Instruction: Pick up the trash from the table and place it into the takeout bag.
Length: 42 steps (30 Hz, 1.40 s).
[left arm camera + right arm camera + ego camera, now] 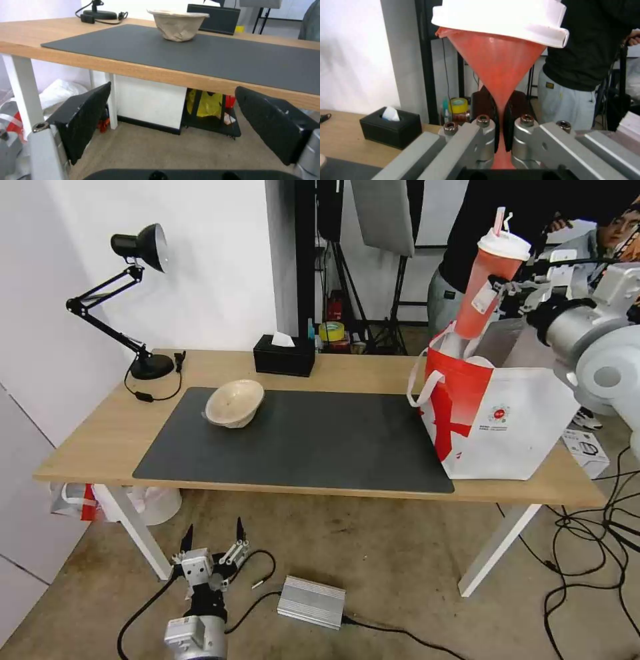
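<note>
Holding a red drink cup [492, 283] at the upper right of the head view, right gripper [501, 287] clamped on its side, fingers pinched tight enough to crease it. Tilting above the open mouth of the takeout bag [497, 423], which stands on the right end of the table [100, 427], partly on the dark mat [320, 443]. Showing, in the right wrist view, what the head view cannot: cup wall [496, 65] squeezed nearly flat between the two dark fingers [486, 105], white lid [506, 17] filling the top of the frame, black tissue box [390, 127] at lower left. Resting on the mat's upper left part in the head view, a beige paper bowl [233, 403], upright; seen side-on at the top centre of the left wrist view [178, 25], sitting on its base. Hanging low at the bottom left of the head view, below the table edge, left gripper [212, 543] spread wide and empty; black fingers [83, 117] well apart in its own view, floor between them. Standing at the table's far left corner, a black desk lamp [133, 300].
</note>
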Tool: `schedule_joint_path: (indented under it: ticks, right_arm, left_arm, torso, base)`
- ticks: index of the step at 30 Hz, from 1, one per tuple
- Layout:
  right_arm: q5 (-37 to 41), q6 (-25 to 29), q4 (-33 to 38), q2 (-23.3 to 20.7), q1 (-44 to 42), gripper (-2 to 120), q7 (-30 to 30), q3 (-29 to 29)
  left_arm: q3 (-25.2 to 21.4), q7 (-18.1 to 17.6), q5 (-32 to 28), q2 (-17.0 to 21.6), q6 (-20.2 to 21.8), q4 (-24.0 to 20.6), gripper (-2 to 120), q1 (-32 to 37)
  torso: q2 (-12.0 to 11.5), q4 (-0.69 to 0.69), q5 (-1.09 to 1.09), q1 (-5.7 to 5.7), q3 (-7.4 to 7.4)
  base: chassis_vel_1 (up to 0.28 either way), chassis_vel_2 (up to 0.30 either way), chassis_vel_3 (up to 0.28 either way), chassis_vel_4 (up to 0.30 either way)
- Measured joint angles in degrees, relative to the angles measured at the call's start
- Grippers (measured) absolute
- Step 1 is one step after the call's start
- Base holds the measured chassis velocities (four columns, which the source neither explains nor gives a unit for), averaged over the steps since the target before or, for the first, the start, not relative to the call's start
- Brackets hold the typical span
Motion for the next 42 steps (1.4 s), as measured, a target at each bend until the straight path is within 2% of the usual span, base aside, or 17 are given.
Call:
schedule_joint_path:
  ticks: [20, 28, 34, 42]
  right_arm:
    - [-2.7, 0.3, 3.6, 0.8, -9.2, 2, 0.2, 3.7]
    - [-2.8, 0.2, 3.8, 0.5, -10.0, 2, 0.1, 4.2]
    - [-3.2, 0.2, 3.9, 0.4, -11.2, 2, 0.1, 5.0]
    - [-4.4, 1.3, 4.3, 0.3, -12.5, 2, -0.2, 5.5]
  left_arm:
    - [-0.3, 0.0, -0.4, 0.0, 0.0, -1.1, 100, -0.2]
    - [-0.7, 0.2, -1.2, 0.0, 0.2, -3.1, 100, -0.1]
    - [-1.2, 2.1, -2.0, 0.1, 0.2, -4.3, 100, -0.3]
    - [-1.3, 2.3, -2.1, 0.1, 0.2, -4.6, 100, -0.4]
  torso:
    - [0.0, 0.00, 0.00, 0.00, 0.00]
    - [0.0, 0.01, 0.00, 0.00, 0.00]
    - [0.0, 0.01, 0.00, 0.00, 0.00]
    - [0.0, 0.00, 0.00, 0.00, 0.00]
  base:
    - [0.000, 0.000, 0.000, 0.000]
    - [0.000, 0.000, 0.000, 0.000]
    - [0.000, 0.000, 0.000, 0.000]
    - [0.000, 0.000, 0.000, 0.000]
